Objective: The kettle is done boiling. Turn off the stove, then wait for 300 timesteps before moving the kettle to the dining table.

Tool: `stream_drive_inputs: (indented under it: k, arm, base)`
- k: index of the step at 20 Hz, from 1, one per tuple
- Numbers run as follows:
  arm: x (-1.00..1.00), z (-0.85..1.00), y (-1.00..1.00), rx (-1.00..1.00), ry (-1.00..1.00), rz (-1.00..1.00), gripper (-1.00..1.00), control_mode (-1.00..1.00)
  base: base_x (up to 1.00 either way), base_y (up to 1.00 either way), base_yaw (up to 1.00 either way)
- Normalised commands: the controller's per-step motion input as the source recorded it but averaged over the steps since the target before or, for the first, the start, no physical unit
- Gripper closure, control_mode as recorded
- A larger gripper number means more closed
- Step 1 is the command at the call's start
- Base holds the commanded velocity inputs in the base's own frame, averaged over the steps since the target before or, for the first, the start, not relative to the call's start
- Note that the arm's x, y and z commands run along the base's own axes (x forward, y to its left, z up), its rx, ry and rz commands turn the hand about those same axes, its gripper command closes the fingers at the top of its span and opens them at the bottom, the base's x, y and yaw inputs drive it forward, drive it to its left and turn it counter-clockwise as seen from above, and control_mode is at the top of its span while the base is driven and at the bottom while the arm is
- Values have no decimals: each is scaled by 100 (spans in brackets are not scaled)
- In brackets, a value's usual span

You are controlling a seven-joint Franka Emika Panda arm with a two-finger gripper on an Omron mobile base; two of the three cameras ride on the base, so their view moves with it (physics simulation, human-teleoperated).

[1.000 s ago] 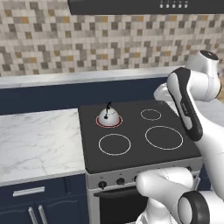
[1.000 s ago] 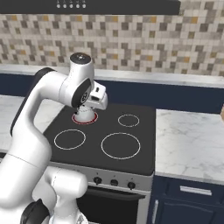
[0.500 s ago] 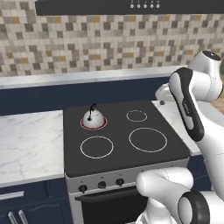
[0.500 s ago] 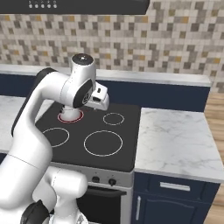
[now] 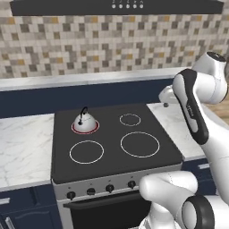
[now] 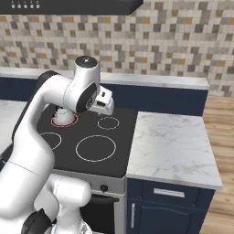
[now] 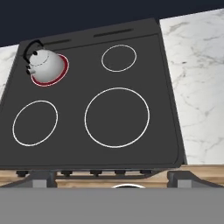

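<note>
The kettle [image 5: 84, 122] is small, domed and silver with a black arched handle. It stands on the back left burner of the stove [image 5: 147, 162], and that burner's ring glows red. From the hand view the kettle [image 7: 45, 65] lies at the upper left, and the other three rings are white. A row of black knobs [image 5: 110, 188] lines the steel front panel. My gripper [image 7: 113, 178] hangs open and empty high above the stove's front edge, well clear of the kettle. My arm hides part of the kettle [image 6: 64, 116] in the right base view. The dining table is out of view.
Marble counters flank the stove: one on its left [image 5: 22, 143], one on its right [image 6: 171, 146] over navy cabinets [image 6: 164, 201]. A tiled wall and a range hood [image 5: 116, 6] sit behind and above. Wooden floor [image 6: 221, 137] lies at the far right.
The whole picture has slid left in both base views, so the base has driven to the right along the counter. The kettle stays on its glowing burner and the arm keeps its pose.
</note>
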Motion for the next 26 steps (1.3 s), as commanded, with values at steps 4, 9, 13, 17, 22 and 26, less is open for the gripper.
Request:
stream_drive_inputs:
  k: [4, 9, 13, 17, 22, 26]
  arm:
    - [0, 0, 0, 0, 0, 0, -100, 100]
    - [0, 0, 0, 0, 0, 0, -100, -100]
    - [-12, 0, 29, -1, -1, 0, -100, -100]
    - [-11, 0, 57, -7, 0, 6, -100, -100]
    - [-10, 0, 66, -14, 0, 14, -100, -100]
    - [-13, 0, 71, -17, 0, 16, -100, -100]
  base:
    - [0, -36, 0]
    - [0, 0, 0]
    - [0, 0, 0]
    - [0, 0, 0]
    - [0, 0, 0]
    - [0, 0, 0]
